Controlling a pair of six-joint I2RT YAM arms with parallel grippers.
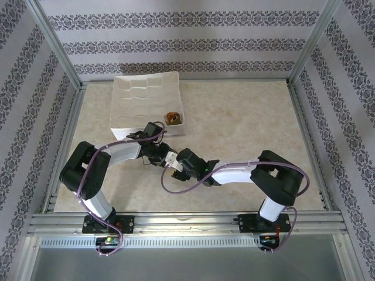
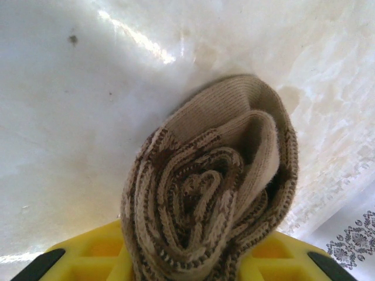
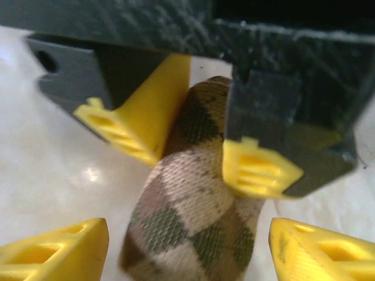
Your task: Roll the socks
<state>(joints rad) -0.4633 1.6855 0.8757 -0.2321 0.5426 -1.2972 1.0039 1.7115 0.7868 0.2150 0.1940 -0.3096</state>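
The brown-and-beige argyle fabric sock (image 2: 211, 193), wound into a tight roll, is sitting between the yellow fingers (image 2: 88, 257) of the left gripper (image 2: 187, 266). This gripper is pinching the roll from both sides. In the right wrist view the same two fingers (image 3: 132, 123) are pressing against the flanks of the roll (image 3: 187, 211), which is lying on the pale tabletop (image 3: 53, 175).

The right gripper (image 3: 187, 252) is hovering just short of the roll's near end. Its own yellow fingers (image 3: 58, 252) are standing spread wide at either side, and neither is touching the fabric.

From above, the left gripper (image 1: 164, 157) and the right gripper (image 1: 176, 165) are meeting nose to nose near the middle of the beige marbled table (image 1: 246, 129), the bodies of both covering the roll. Just beyond them a white moulded plastic tray with many compartments (image 1: 126, 111) is resting on the table. An olive-and-orange fabric sock (image 1: 173, 118), already rolled into a small ring, is lying in the tray's near right corner compartment. Purple cables (image 1: 176, 190) are looping between the arms (one is sagging low over the table in front of the right arm). Patterned grey-and-white wallpapered walls (image 1: 187, 41) are enclosing the table on three sides.

The roll's spiral end is facing straight into the left wrist camera, with the plain beige cuff wrapping the outside. Its long axis is running along that gripper's reach. Seen from the right wrist, it is stretching away from the camera, leaning slightly rightward.
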